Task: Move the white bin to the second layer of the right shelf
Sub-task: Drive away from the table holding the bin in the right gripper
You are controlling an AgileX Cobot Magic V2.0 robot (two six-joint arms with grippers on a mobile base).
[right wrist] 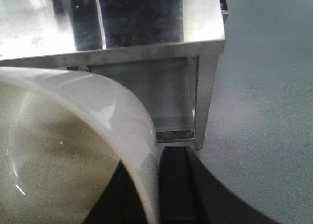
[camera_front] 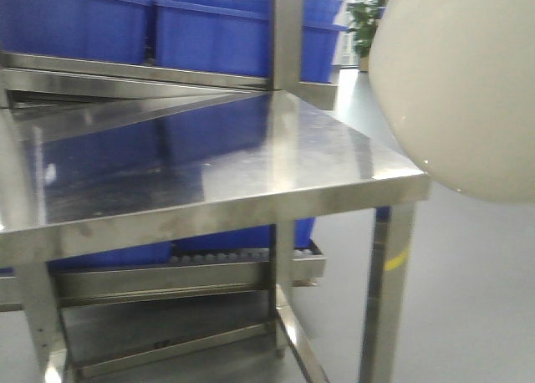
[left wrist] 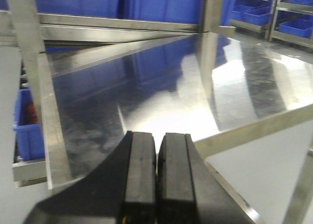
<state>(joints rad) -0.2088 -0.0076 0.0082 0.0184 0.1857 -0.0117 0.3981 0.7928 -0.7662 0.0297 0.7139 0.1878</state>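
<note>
Our right gripper [right wrist: 159, 185] clamps the white bin [camera_front: 456, 82] by its wall, airborne beyond the shiny tabletop's [camera_front: 209, 149] front right corner, over grey floor [camera_front: 476, 299]. Our left gripper [left wrist: 157, 170] is pressed closed, empty, above the tabletop.

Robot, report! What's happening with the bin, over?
Left gripper shut, empty. Right gripper clamps bin at rim. Bin aloft beside table corner. Nothing blocking seen.

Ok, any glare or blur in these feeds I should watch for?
Front view: soft all over, crates mirrored in the tabletop. Left wrist: white glare on the tabletop. Right wrist: bin close and blurred, filling the lower left.
</note>
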